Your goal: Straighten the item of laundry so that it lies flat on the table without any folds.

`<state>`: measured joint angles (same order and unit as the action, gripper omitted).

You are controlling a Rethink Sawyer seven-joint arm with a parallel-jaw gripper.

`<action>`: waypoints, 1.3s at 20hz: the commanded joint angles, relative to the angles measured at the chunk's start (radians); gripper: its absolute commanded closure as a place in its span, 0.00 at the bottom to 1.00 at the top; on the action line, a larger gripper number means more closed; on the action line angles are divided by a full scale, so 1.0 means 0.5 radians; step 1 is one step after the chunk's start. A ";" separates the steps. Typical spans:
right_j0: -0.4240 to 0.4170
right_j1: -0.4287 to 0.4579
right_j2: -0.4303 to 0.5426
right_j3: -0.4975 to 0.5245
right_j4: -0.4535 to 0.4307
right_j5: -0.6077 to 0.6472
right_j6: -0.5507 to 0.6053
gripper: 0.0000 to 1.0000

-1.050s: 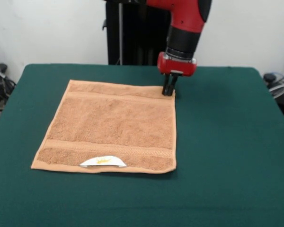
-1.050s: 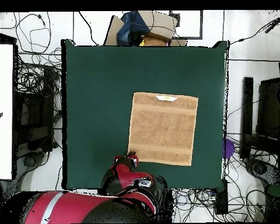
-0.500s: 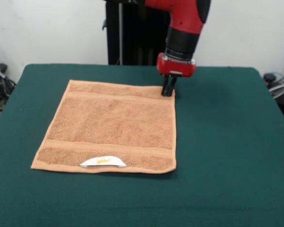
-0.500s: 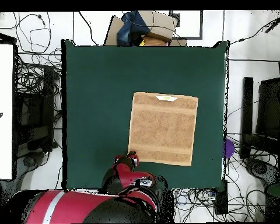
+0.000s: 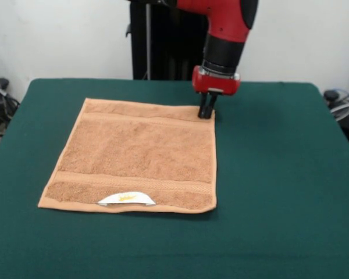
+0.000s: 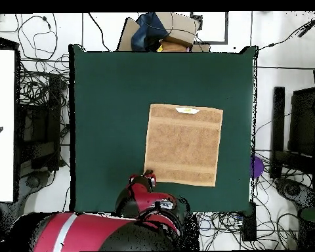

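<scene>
Tan towel (image 5: 136,156) flat on table (image 5: 279,174)

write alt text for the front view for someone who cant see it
A tan towel lies spread flat on a dark green table, its white label at the near edge. A red and black robot arm reaches down from above, its gripper at the towel's far right corner, fingers close together.

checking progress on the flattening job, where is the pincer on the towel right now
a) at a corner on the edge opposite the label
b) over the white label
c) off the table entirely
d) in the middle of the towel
a: the pincer stands at the towel's far right corner in the front view, while the white label sits on the opposite, near edge.
</scene>
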<state>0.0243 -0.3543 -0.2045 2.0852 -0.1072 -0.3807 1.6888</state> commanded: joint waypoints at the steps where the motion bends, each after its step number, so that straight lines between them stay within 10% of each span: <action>1: -0.144 0.140 0.293 -0.060 0.019 0.492 0.262 1.00; 26: -0.149 0.177 0.308 0.001 0.066 1.040 0.216 1.00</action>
<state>-0.0479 -0.3986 -0.1503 2.0718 -0.1062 -0.1322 1.6888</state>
